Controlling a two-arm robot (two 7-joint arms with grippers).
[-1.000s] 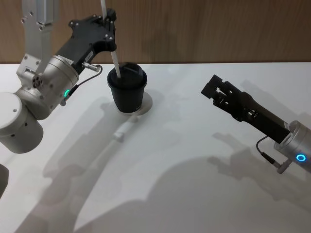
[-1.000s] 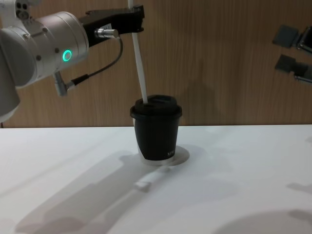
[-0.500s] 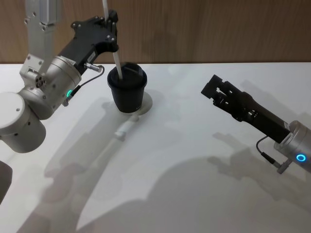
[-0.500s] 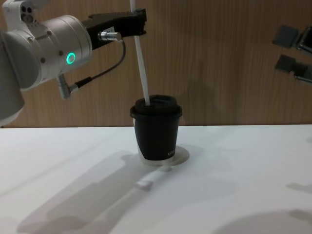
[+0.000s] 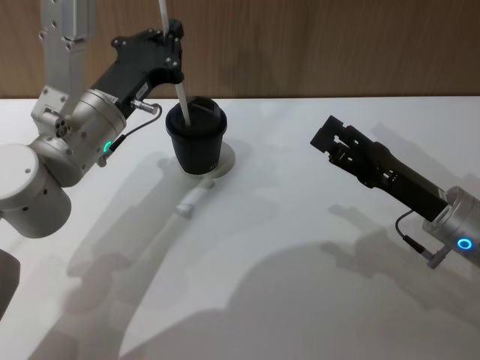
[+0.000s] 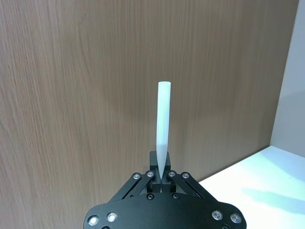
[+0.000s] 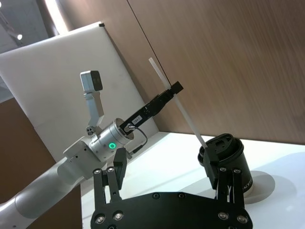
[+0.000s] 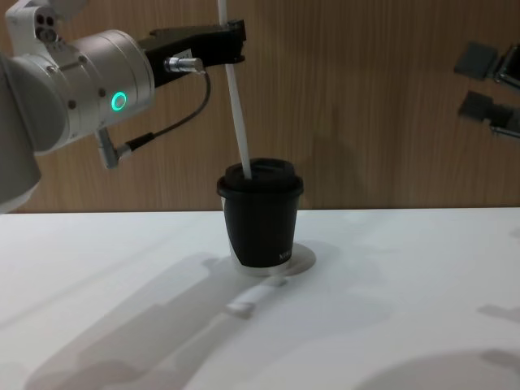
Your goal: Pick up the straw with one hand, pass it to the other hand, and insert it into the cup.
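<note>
We hold the straw [image 8: 238, 114] over the cup [image 8: 260, 218] — its low end sits at the lid.

Our left gripper [image 5: 174, 46] pinches the straw high up, above the cup, and the straw leans a little. The cup stands on the white table [image 5: 300, 225], near the wood wall [image 8: 366, 106]. Our right gripper [image 5: 327, 136] hangs well off to the right — its fingers [image 8: 478, 58] are spread apart and hold nothing.

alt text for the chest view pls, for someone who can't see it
The left gripper holds a white straw slanted, its lower end at the lid of a black cup on a white table. The right gripper, open, hangs at the right edge before a wooden wall.
</note>
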